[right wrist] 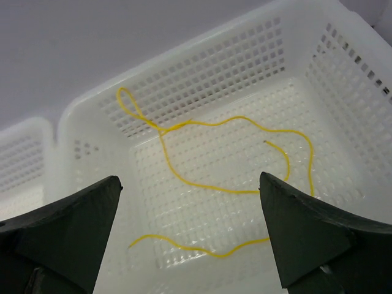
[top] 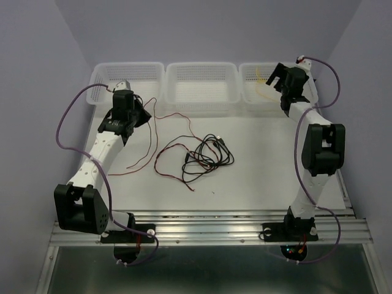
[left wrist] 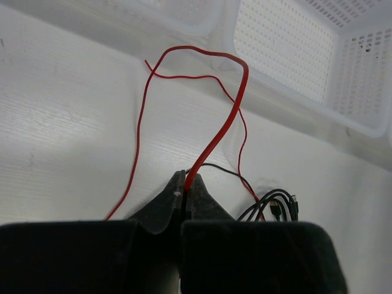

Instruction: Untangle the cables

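Note:
My left gripper (top: 142, 113) is shut on a red cable (top: 177, 114) near the table's back left; in the left wrist view the red cable (left wrist: 236, 107) rises from the closed jaws of the gripper (left wrist: 185, 179) and loops back down. Another red cable lies tangled with the black cable (top: 208, 156) at the table's middle. The black cable's connectors (left wrist: 277, 208) show beside the left fingers. My right gripper (top: 277, 76) is open and empty above the right basket (top: 251, 99). The yellow cable (right wrist: 208, 125) lies loose in that basket, below the gripper (right wrist: 190, 179).
Three white perforated baskets stand in a row along the back edge: left (top: 98, 82), middle (top: 201, 97) and right. The middle basket (left wrist: 361, 122) is close ahead of the left gripper. Purple arm cables loop beside both arms.

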Controlling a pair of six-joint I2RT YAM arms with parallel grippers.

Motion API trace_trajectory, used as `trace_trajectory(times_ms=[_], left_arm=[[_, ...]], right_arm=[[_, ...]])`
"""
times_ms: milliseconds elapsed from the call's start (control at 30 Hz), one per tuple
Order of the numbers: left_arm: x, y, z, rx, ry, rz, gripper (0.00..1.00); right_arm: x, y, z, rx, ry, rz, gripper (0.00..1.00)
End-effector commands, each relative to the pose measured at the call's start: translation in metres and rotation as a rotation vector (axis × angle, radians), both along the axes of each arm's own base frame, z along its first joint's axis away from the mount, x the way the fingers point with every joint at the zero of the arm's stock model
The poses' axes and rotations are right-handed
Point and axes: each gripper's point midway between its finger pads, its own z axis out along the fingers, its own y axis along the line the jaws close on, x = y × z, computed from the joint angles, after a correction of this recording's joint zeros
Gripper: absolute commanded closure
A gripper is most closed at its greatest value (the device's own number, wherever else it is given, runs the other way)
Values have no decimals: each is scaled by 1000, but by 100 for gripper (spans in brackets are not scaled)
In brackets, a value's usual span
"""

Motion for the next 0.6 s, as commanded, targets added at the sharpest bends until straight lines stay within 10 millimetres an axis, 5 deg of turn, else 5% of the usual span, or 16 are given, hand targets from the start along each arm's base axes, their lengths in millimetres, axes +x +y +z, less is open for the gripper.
trace_trajectory(times_ms=[0, 33, 67, 200, 333, 367, 400, 467, 567], left_arm=[[-1, -13, 53, 5, -137, -83, 100], [-1, -16, 60, 6, -154, -94, 100], [1, -19, 79, 12, -198, -110, 100], [6, -34, 134, 33, -333, -177, 100], [13, -51, 221, 23, -546, -265, 100], [17, -55, 218, 23, -545, -281, 100], [15, -60, 251, 17, -625, -307, 100], [28, -65, 264, 8, -658, -323, 100], [41, -77, 318, -41, -780, -348, 100]], right_arm=[[-26, 43, 95, -91, -206, 149, 0], [-34, 48, 88, -75, -193, 174, 0], [-44, 54, 106, -59, -228, 202, 0], [-76, 65, 122, -1, -258, 253, 0], [-108, 79, 124, 48, -260, 324, 0], [-114, 79, 122, 58, -257, 323, 0], [-125, 80, 118, 70, -248, 326, 0], [-135, 83, 114, 80, -244, 339, 0], [-154, 86, 111, 119, -240, 348, 0]])
